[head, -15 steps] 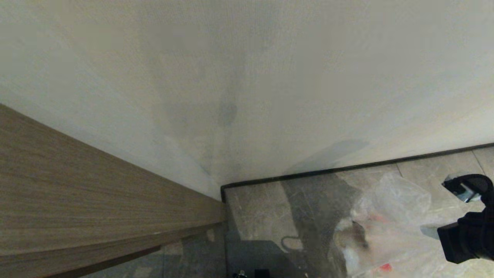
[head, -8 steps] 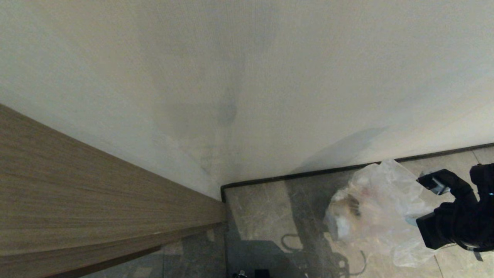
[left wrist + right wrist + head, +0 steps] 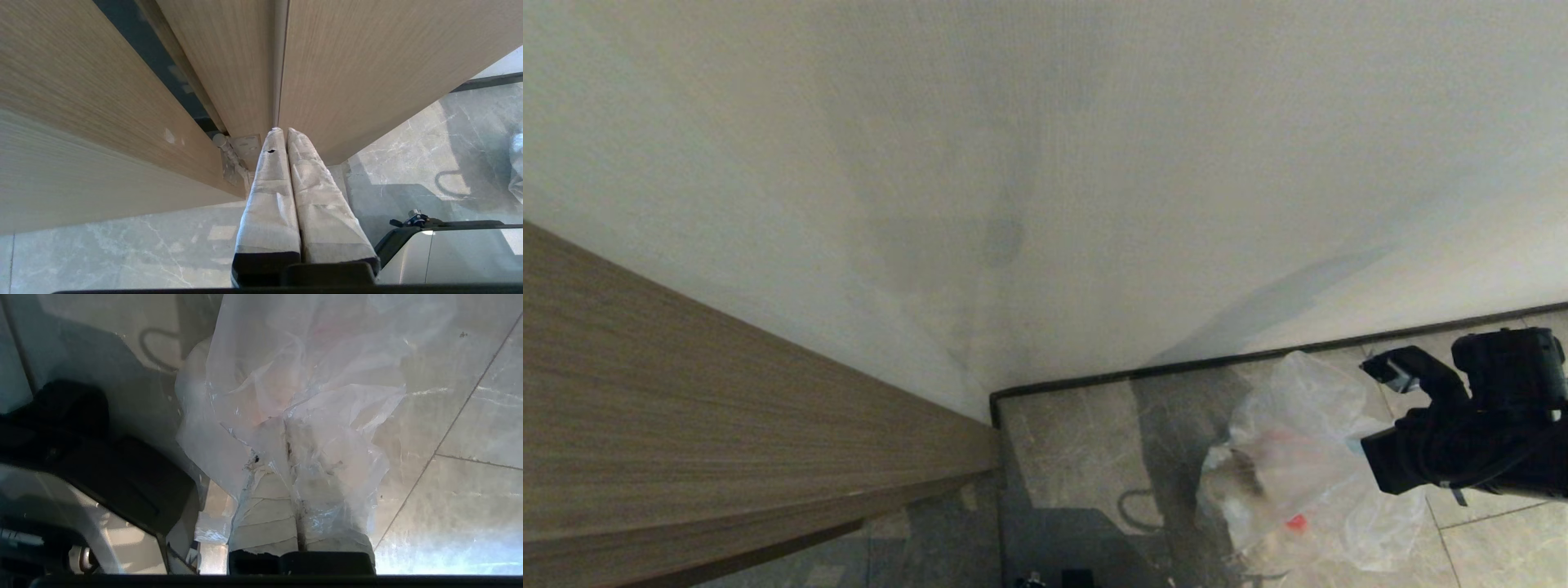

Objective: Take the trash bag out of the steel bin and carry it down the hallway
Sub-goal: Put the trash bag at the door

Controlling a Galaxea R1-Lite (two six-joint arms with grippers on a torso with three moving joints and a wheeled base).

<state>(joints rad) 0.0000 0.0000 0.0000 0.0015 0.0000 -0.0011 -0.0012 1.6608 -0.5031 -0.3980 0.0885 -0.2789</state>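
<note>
The trash bag (image 3: 1298, 457), thin clear plastic with litter and a small red cap (image 3: 1295, 523) showing through, hangs over the grey marbled hallway tiles (image 3: 1078, 441) at the lower right of the head view. My right gripper (image 3: 1364, 441) comes in from the right edge and is shut on the bag's gathered plastic. The right wrist view shows the taped right gripper (image 3: 286, 424) closed, with the bag (image 3: 294, 367) draped over it. My left gripper (image 3: 282, 132) is shut and empty, parked beside a wooden panel. The steel bin is out of view.
A wood-grain panel (image 3: 686, 425) fills the left side and meets the white wall (image 3: 1045, 163) in a corner. Black skirting (image 3: 1258, 355) runs along the wall's foot. A hinge (image 3: 235, 163) sits close to the left gripper. Part of my base (image 3: 102, 469) is beside the bag.
My right arm has lowered and come further in from the right edge of the head view. The bag has come leftward with it.
</note>
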